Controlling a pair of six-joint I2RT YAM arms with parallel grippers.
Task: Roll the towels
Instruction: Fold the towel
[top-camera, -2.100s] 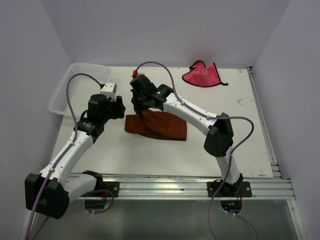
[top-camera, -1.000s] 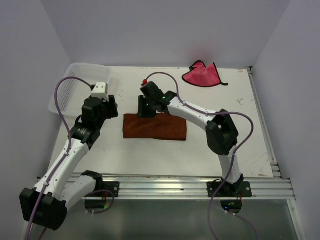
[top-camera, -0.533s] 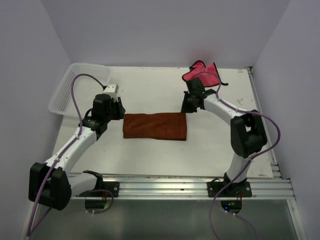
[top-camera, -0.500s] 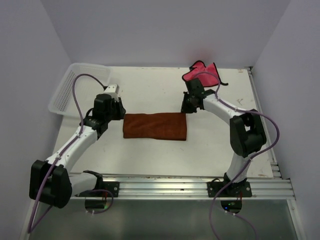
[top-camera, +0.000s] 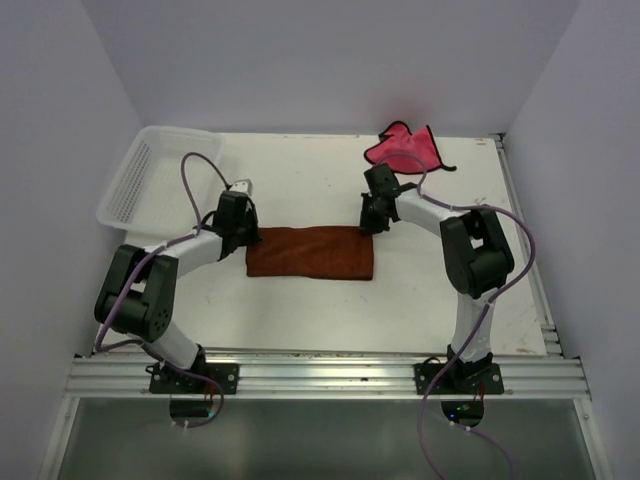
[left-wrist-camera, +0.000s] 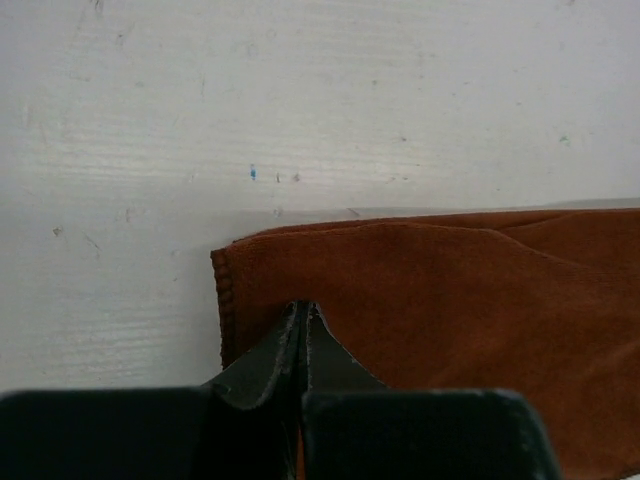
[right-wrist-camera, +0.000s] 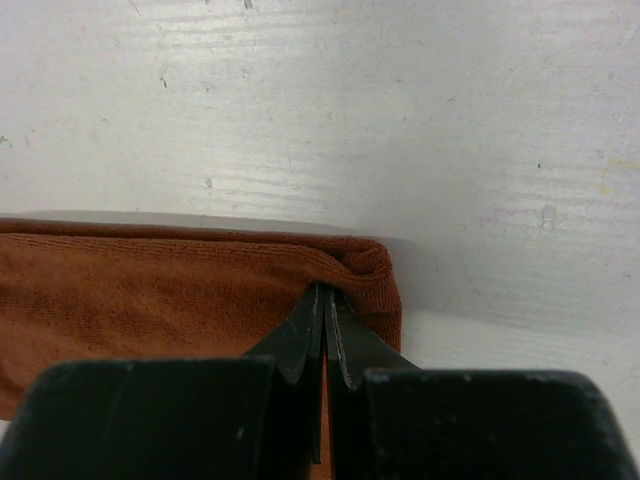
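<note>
1. The white table (top-camera: 300, 300) carries everything, with grey walls around it and a metal rail along its near edge.
2. The left arm (top-camera: 175, 255) and the right arm (top-camera: 470, 250) both bend inward from their bases and reach low to the table's middle.
3. A white mesh basket (top-camera: 135, 185) sits at the far left corner, partly over the table's edge, well apart from both hands.
4. The rust-brown towel (top-camera: 312, 252) lies flat in the middle of the table as a long folded strip running left to right (its nap looks fuzzy in both wrist views).
5. The pink towel (top-camera: 403, 150) lies crumpled at the far right edge of the table, its dark edging showing, apart from the right arm.
6. The left hand (top-camera: 248, 232) is at the far left corner of the rust-brown towel (left-wrist-camera: 450, 300). In its wrist view the left hand (left-wrist-camera: 302, 306) has its fingers pressed together, tips down on the cloth just inside the left edge. Whether cloth is caught between them cannot be told.
7. The right hand (top-camera: 368, 226) is at the far right corner of the strip. In its wrist view the right hand (right-wrist-camera: 325, 290) is pressed together on the rust-brown towel (right-wrist-camera: 150, 290), pinching the cloth beside the folded right edge, where small creases gather at the tips.
</note>
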